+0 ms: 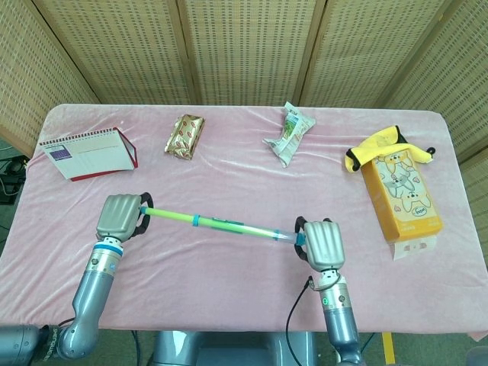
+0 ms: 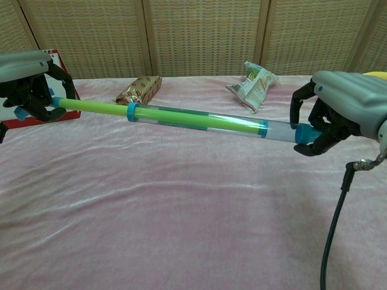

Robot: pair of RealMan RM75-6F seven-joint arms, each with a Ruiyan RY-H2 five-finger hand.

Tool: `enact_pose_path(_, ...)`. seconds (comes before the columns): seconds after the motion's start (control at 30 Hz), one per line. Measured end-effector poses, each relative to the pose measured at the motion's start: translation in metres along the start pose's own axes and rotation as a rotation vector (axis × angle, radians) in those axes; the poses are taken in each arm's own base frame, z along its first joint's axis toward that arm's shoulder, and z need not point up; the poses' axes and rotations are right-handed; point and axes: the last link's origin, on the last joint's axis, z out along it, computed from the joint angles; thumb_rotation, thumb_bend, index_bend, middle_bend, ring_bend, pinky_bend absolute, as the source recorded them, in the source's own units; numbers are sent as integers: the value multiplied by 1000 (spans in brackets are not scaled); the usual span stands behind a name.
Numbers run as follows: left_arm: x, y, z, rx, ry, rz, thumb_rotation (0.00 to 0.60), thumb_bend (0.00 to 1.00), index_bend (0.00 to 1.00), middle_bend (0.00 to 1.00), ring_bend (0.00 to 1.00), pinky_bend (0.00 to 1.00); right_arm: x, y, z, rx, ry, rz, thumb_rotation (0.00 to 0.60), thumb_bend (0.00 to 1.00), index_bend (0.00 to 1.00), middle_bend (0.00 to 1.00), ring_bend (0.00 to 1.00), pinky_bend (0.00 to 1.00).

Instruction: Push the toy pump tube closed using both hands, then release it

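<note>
The toy pump tube (image 1: pixel 229 225) (image 2: pixel 199 118) hangs above the pink table, its green rod pushed most of the way into the clear barrel. My left hand (image 1: pixel 122 216) (image 2: pixel 30 81) grips the rod's end at the left. My right hand (image 1: pixel 319 242) (image 2: pixel 344 112) grips the blue cap at the barrel's end on the right. A blue collar (image 2: pixel 131 111) rings the barrel mouth close to the left hand.
A red-edged notebook (image 1: pixel 88 153) lies at the back left. A gold snack packet (image 1: pixel 185 136) and a crumpled wrapper (image 1: pixel 289 133) lie along the back. A yellow toy box (image 1: pixel 400 194) sits at the right. Pink cloth (image 1: pixel 229 290) covers the table.
</note>
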Motion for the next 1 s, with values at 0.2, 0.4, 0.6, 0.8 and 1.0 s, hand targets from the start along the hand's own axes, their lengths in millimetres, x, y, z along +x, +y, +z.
enact_pose_path(0.2, -5, 3, 4, -6, -9, 3, 600, 695, 857, 955, 841, 811, -5, -9, 6, 15, -6, -12, 600, 490, 781, 1000, 974, 593)
enact_pose_path(0.4, -7, 9, 7, -15, -14, -1, 600, 695, 857, 955, 840, 811, -8, -16, 10, 21, -12, -16, 600, 490, 781, 1000, 973, 593)
enact_pose_path(0.6, -11, 11, 9, -15, -22, -3, 600, 695, 856, 955, 840, 811, -12, -16, 13, 18, -18, -26, 600, 490, 781, 1000, 974, 593)
enact_pose_path(0.8, -13, 12, 10, -20, -28, -8, 600, 695, 857, 955, 841, 811, -20, -19, 13, 20, -36, -26, 600, 490, 781, 1000, 973, 593)
enact_pose_path(1.0, -14, 14, 11, -26, -31, -9, 600, 696, 851, 953, 840, 808, -24, -23, 13, 31, -37, -32, 600, 489, 776, 995, 967, 592)
